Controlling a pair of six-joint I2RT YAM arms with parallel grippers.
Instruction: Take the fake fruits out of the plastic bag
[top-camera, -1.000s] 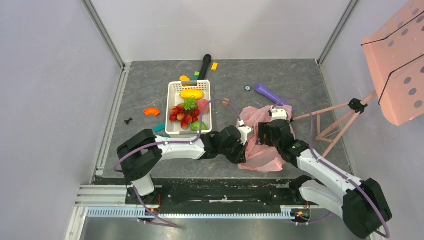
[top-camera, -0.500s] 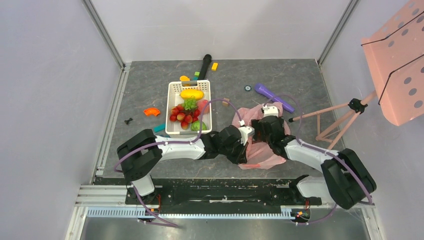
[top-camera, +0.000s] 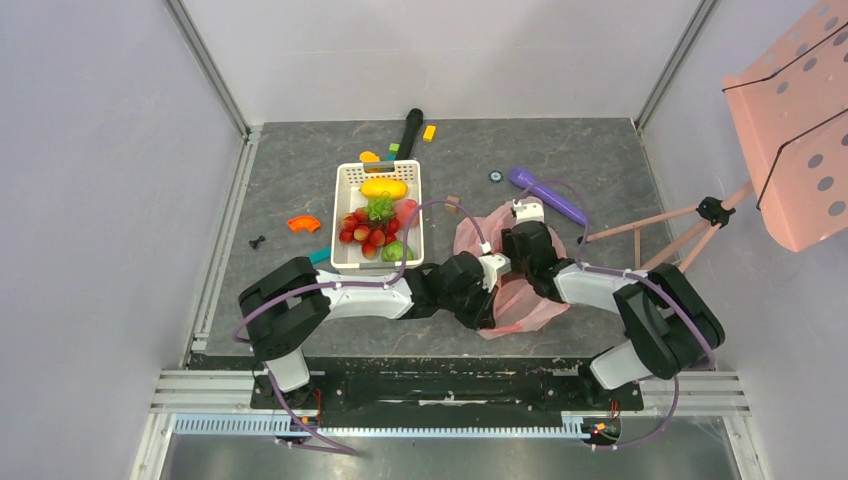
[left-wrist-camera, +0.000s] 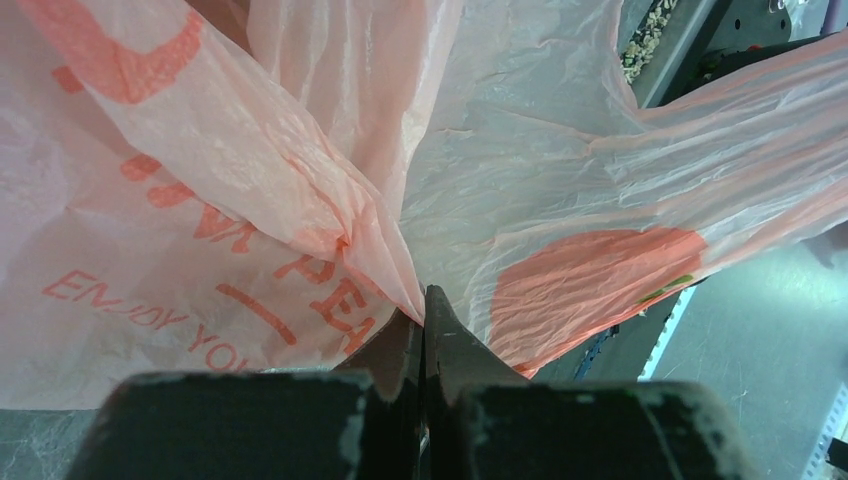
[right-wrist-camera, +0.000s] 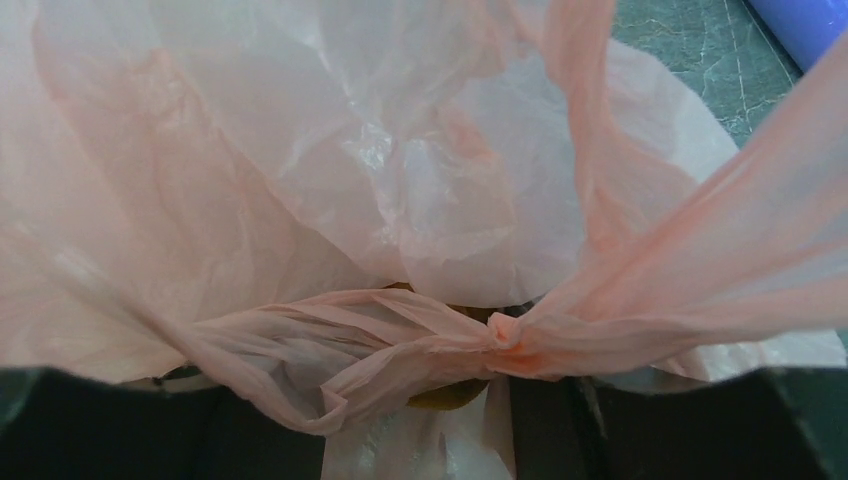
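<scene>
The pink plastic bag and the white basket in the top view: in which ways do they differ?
The plastic bag is thin, crumpled, translucent pink film; the white basket is stiff, with perforated walls. The left gripper is shut on a fold of the bag; no gripper is at the basket. The fake fruits lie in plain sight in the basket; what the bag holds is mostly hidden. Both sit on the grey table.

The plastic bag (left-wrist-camera: 560, 170) is showing thin, crinkled, translucent pink film with a soft sheen. The basket (top-camera: 345, 190) is looking like hard white perforated plastic. The tabletop (top-camera: 300, 170) is appearing matt, grey and stone-veined.
</scene>
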